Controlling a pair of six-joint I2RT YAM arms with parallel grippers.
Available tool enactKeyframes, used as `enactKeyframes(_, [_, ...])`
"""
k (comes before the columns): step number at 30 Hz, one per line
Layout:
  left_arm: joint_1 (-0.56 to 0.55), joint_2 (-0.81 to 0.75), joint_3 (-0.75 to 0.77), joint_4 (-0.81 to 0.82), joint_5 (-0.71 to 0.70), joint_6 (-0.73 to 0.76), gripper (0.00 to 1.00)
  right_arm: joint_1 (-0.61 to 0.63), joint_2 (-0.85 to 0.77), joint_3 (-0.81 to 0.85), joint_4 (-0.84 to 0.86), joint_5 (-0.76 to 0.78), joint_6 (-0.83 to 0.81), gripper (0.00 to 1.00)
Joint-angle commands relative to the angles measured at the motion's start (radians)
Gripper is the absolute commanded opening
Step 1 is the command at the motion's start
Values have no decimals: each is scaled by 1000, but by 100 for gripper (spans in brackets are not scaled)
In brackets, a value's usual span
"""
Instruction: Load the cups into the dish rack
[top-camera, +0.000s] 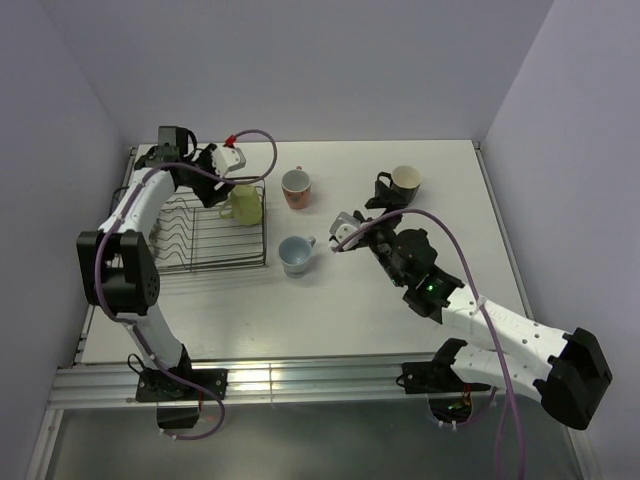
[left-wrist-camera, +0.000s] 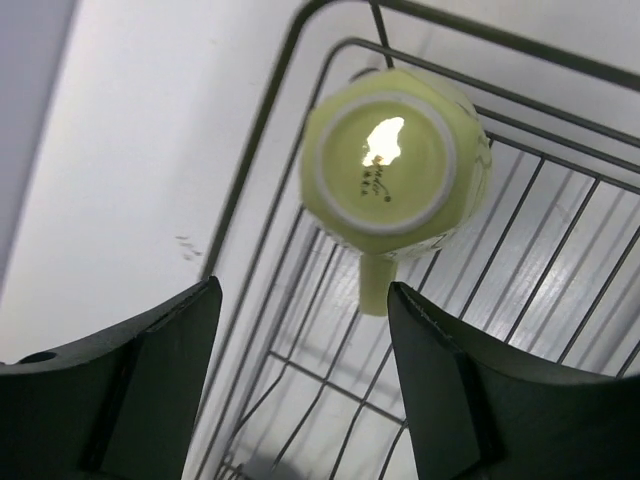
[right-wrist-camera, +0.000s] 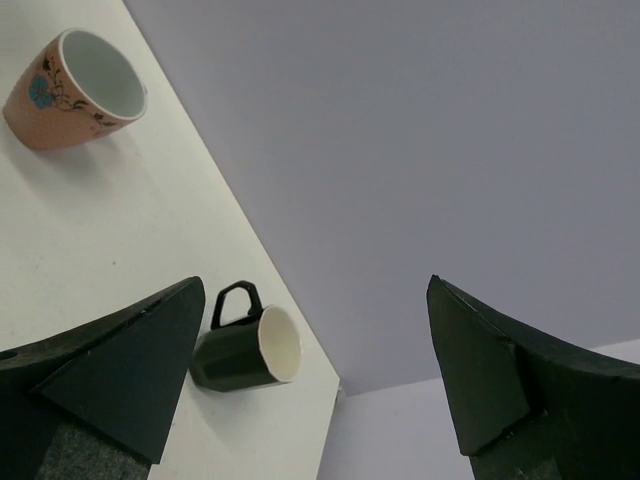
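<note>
Pale yellow mug sits upside down in the far right corner of the dish rack, below the left claw, whose jaws are apart and clear of it. On the counter right of the rack are the pink cup, light blue mug and black mug. The right claw gapes wide and empty.

Left end effector parted, reaching far left, right end effector spread wide

Dish rack's left side behind the left arm
</note>
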Motion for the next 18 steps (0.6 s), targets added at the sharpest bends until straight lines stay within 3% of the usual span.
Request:
enactKeyframes(1, [19,-103,55,-2,17,-28,75,-18,1,101,-60,25,88,100])
enactKeyframes(5, [33,-186,-3,37,10,-89,78,-34,89,308,-340,22,284,99])
enactKeyframes(6, [35,-226,-21,58,14,-97,82,-41,139,361,-486,8,367,98])
enactKeyframes(7, [36,-246,-41,66,15,-104,97,-44,161,445,-544,-19,401,98])
enactKeyframes(12, [39,-361,-118,106,63,-239,99,-62,303,615,-826,-91,534,97])
enactKeyframes(18, [84,-439,-80,52,201,-406,99,-217,514,911,-1113,-217,686,95])
